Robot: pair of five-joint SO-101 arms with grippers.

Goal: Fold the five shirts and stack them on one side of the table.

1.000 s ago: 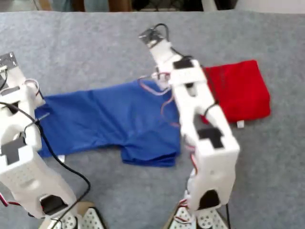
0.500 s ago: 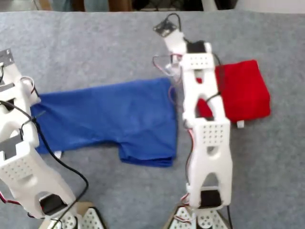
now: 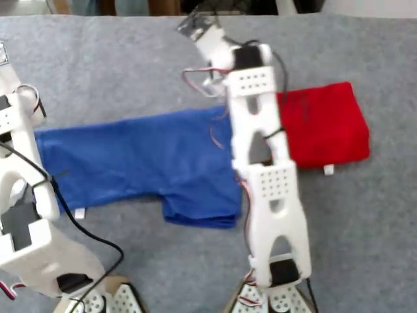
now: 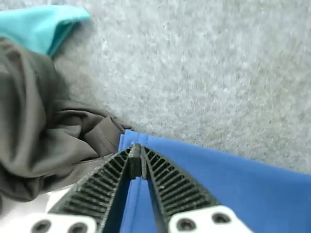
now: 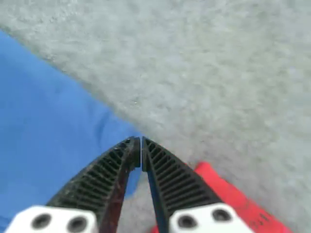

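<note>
A blue shirt lies spread across the middle of the grey table, with one sleeve pointing toward the front. A folded red shirt rests at the right. In the left wrist view my left gripper is shut above a corner of the blue shirt at its left end. My right gripper is shut at the far right corner of the blue shirt, with the red shirt just beyond. The right arm covers part of the red shirt's left edge.
A crumpled brown shirt and a teal shirt lie just past the blue shirt's left end. Grey table cloth stretches bare behind the blue shirt. Both arm bases stand at the front edge.
The blue shirt's left end has been drawn further left and the cloth lies flatter. The right arm has swung at the shirt's far right corner, now leaning toward the left.
</note>
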